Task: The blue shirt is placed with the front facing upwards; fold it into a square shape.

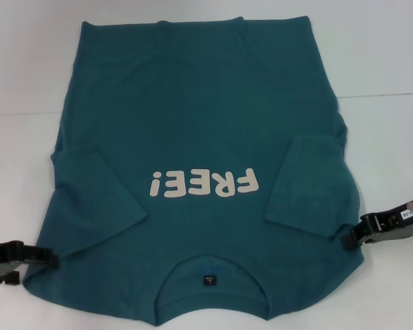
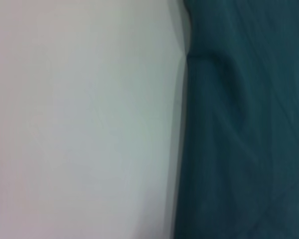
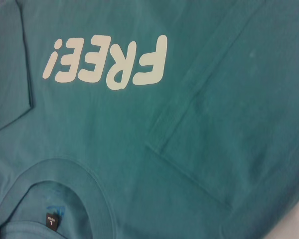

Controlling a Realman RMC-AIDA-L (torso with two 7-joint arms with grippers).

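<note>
The blue shirt point(image 1: 199, 130) lies front up on the white table point(image 1: 27, 69), neckline at the near edge, both sleeves folded in over the chest. Its off-white print point(image 1: 201, 183) reads "FREE!", upside down from the robot's side. A small dark neck label point(image 3: 51, 220) shows an "L". The left gripper point(image 1: 51, 260) sits at the shirt's near left edge, the right gripper point(image 1: 345, 237) at its near right edge; the left claw is open, the right one nearly closed.

"FREE!" on the blue shirt point(image 1: 206, 137); neck label point(image 3: 52, 220) reads "L".
</note>
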